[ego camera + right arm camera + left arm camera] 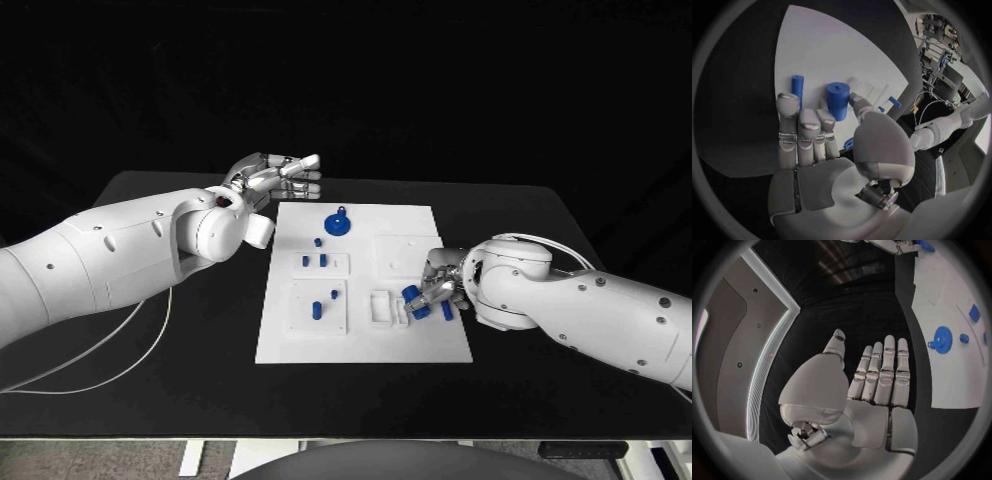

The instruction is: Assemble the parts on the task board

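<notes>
The white task board (368, 340) lies in the middle of the black table. My right hand (433, 283) hovers over the board's right side and pinches a short blue cylinder (837, 100) between thumb and fingers. Just beyond its fingers a slimmer blue peg (797, 85) lies on the board, also seen as the blue peg (447, 311) in the head view. My left hand (274, 178) floats off the board's far left corner, fingers straight, thumb apart, holding nothing (879, 375). A blue gear (339, 222) sits at the board's far end, near the left hand (942, 339).
Several small blue pieces stand on the board's left half, among them a pair (315, 260) and a peg (317, 310). A white slotted holder (382, 308) sits beside my right hand. Bare black table (173, 370) surrounds the board.
</notes>
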